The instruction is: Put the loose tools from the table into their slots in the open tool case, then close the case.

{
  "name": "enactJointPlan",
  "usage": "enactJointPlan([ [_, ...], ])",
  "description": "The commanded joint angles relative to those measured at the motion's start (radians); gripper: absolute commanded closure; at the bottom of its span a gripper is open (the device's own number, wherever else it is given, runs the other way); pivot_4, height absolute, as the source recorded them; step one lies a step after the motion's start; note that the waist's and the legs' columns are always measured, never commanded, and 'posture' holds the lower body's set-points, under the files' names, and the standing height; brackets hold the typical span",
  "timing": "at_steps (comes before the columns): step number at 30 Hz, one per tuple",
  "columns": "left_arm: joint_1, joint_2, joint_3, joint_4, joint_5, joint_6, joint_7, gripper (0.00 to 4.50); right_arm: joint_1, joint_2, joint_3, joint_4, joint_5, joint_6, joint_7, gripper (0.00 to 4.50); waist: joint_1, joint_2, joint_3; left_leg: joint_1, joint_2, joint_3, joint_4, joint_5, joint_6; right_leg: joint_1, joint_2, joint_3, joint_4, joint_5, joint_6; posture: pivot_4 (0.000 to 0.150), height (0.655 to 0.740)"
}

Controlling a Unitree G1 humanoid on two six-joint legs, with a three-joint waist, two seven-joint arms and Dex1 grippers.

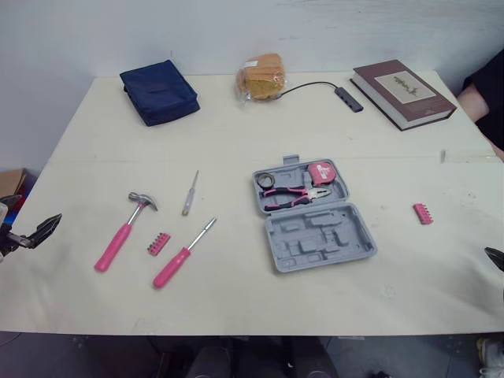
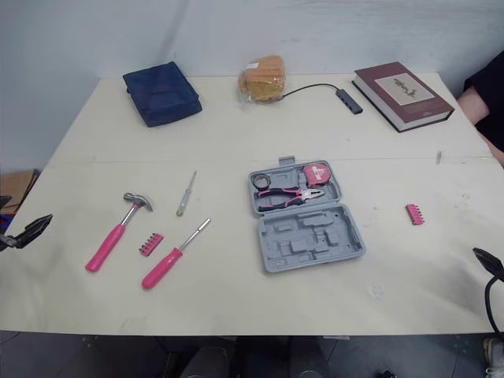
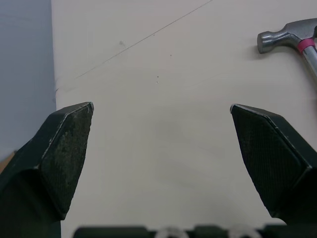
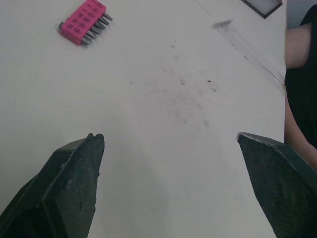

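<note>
Head stereo pair is looking forward and down over the whole bench [image 1: 236, 126]. Left wrist cam is sitting close above it, sharing the hammer [image 3: 283, 37] head; right wrist cam is sharing the right-hand pink bit strip [image 4: 79, 25].

Bright, even light; soft, faint shadow hugs the hammer [image 3: 286, 37] head

Grey moulded-plastic tool case [image 1: 313, 216], polished-metal hammer [image 1: 124, 231] head, matt cream table [image 1: 236, 134].
</note>
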Motion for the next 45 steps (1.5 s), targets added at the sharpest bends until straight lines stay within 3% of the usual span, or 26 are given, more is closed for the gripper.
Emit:
enactJointPlan([
  [1, 0.033, -0.014, 0.043, -0.078, -0.065, 0.056, -0.024, 0.04, -0.024, -0.001, -0.014, -0.043, 0.028, 0.028, -0.004, 0.00, -0.001, 0.000, 0.000, 0.000, 0.000, 0.000, 0.000, 0.000, 0.000, 0.000, 0.000, 0.000, 0.000, 0.000, 0.000, 0.150, 0.7400],
  [4, 0.093, -0.049, 0.030, -0.266, -0.145, 0.167, -0.078, 0.04, -0.085, 0.028, 0.022, -0.142, 0.075, 0.129, 0.024, 0.00, -0.006, 0.000, 0.000, 0.000, 0.001, 0.002, 0.000, -0.001, 0.000, 0.000, 0.000, 0.003, 0.000, 0.000, 0.000, 0.150, 0.7400],
  [8, 0.110, -0.083, -0.031, -0.522, -0.198, 0.331, -0.046, 0.04, -0.100, 0.066, 0.073, -0.368, 0.165, 0.329, 0.075, 0.00, 0.002, 0.000, 0.000, -0.001, 0.006, 0.001, 0.003, -0.001, -0.002, 0.000, 0.002, 0.006, 0.000, 0.001, -0.002, 0.150, 0.7400],
  [14, 0.042, -0.141, -0.200, -0.817, -0.220, 0.494, 0.026, 0.04, -0.181, 0.119, 0.189, -0.540, 0.163, 0.463, 0.061, 0.00, 0.025, 0.000, 0.000, -0.001, 0.005, 0.000, 0.004, -0.001, -0.002, 0.000, 0.003, 0.006, 0.000, 0.001, -0.003, 0.150, 0.7400],
  [15, 0.024, -0.148, -0.230, -0.847, -0.219, 0.523, 0.038, 0.27, -0.196, 0.127, 0.208, -0.549, 0.155, 0.469, 0.059, 0.00, 0.027, 0.000, 0.000, -0.001, 0.005, 0.000, 0.005, -0.001, -0.002, 0.000, 0.003, 0.006, 0.000, 0.001, -0.003, 0.150, 0.7400],
  [16, 0.005, -0.161, -0.253, -0.871, -0.227, 0.553, 0.052, 0.56, -0.212, 0.136, 0.226, -0.554, 0.145, 0.475, 0.054, 0.41, 0.028, 0.000, 0.000, -0.002, 0.005, 0.000, 0.006, -0.001, -0.002, 0.000, 0.003, 0.006, 0.000, 0.001, -0.003, 0.150, 0.7400],
  [17, -0.024, -0.184, -0.303, -0.905, -0.239, 0.589, 0.062, 0.77, -0.240, 0.149, 0.261, -0.552, 0.122, 0.468, 0.049, 0.52, 0.028, 0.000, 0.000, -0.002, 0.005, 0.000, 0.006, -0.001, -0.002, 0.000, 0.003, 0.006, 0.000, 0.001, -0.003, 0.150, 0.7400],
  [18, -0.051, -0.206, -0.349, -0.926, -0.238, 0.615, 0.073, 1.24, -0.264, 0.160, 0.291, -0.546, 0.100, 0.461, 0.047, 0.84, 0.029, 0.000, 0.000, -0.002, 0.005, 0.000, 0.006, -0.001, -0.002, 0.000, 0.003, 0.006, 0.000, 0.001, -0.003, 0.150, 0.7400],
  [25, -0.176, -0.298, -0.560, -0.922, -0.131, 0.694, 0.136, 4.49, -0.376, 0.187, 0.394, -0.419, -0.032, 0.363, 0.023, 4.43, 0.025, 0.000, 0.000, -0.003, 0.004, 0.001, 0.007, -0.001, -0.002, -0.001, 0.005, 0.004, 0.000, 0.001, -0.003, 0.150, 0.7400],
  [32, -0.328, -0.491, -0.813, -0.797, -0.012, 0.823, 0.216, 4.50, -0.525, 0.253, 0.509, -0.225, -0.171, 0.270, -0.029, 4.48, 0.024, 0.000, 0.000, -0.004, 0.003, 0.002, 0.013, -0.001, -0.001, -0.001, 0.008, 0.000, 0.005, 0.002, -0.001, 0.150, 0.7400],
  [36, -0.397, -0.556, -0.859, -0.713, 0.036, 0.858, 0.241, 4.50, -0.567, 0.294, 0.547, -0.189, -0.195, 0.259, -0.020, 4.48, 0.022, 0.000, 0.000, -0.010, 0.003, 0.004, 0.017, -0.001, -0.002, -0.010, 0.008, 0.001, 0.010, 0.002, -0.001, 0.150, 0.7400],
  [45, -0.458, -0.612, -0.894, -0.610, 0.110, 0.821, 0.234, 4.50, -0.555, 0.326, 0.554, -0.247, -0.164, 0.276, 0.036, 4.48, 0.024, -0.001, 0.000, -0.010, 0.003, 0.004, 0.017, -0.001, -0.002, -0.010, 0.008, 0.001, 0.010, 0.002, -0.001, 0.150, 0.7400],
])
